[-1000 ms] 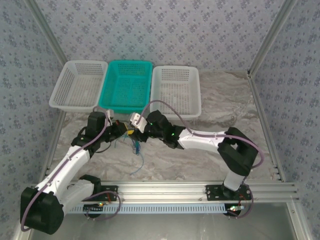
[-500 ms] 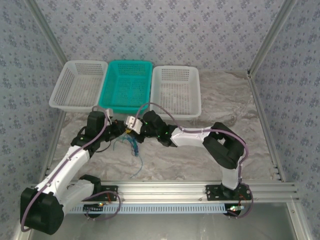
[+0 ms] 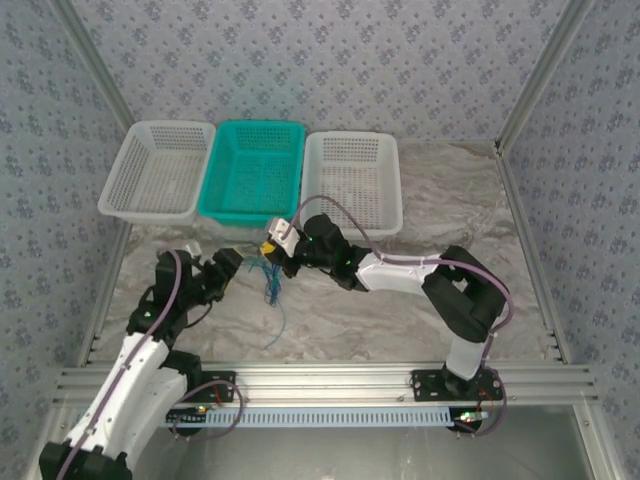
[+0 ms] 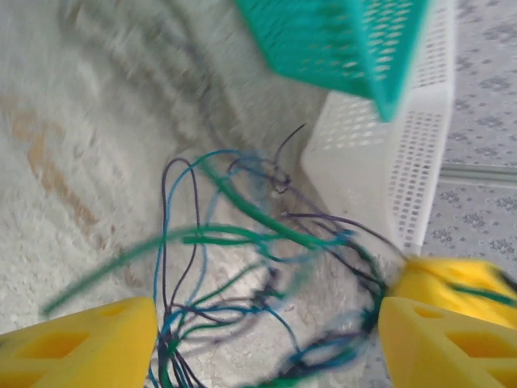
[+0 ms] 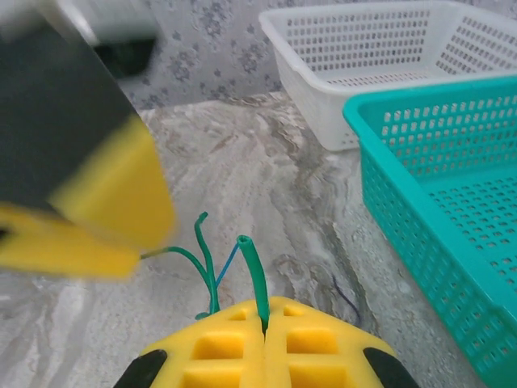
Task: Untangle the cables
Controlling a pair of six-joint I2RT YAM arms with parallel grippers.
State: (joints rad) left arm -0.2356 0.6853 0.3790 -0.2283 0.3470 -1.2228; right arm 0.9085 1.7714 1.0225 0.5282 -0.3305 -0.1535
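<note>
The cables look thin, limp, near weightless — they snag, so take a free end. Right gripper, bottom centre, pinches a green strand; left gripper is spread

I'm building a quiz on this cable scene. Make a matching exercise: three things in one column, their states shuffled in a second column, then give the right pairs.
Things
1. left gripper
2. right gripper
3. cable tangle

States
A. trailing onto the table
B. open
C. shut on a green cable

Pairs: 1-B, 2-C, 3-A
</note>
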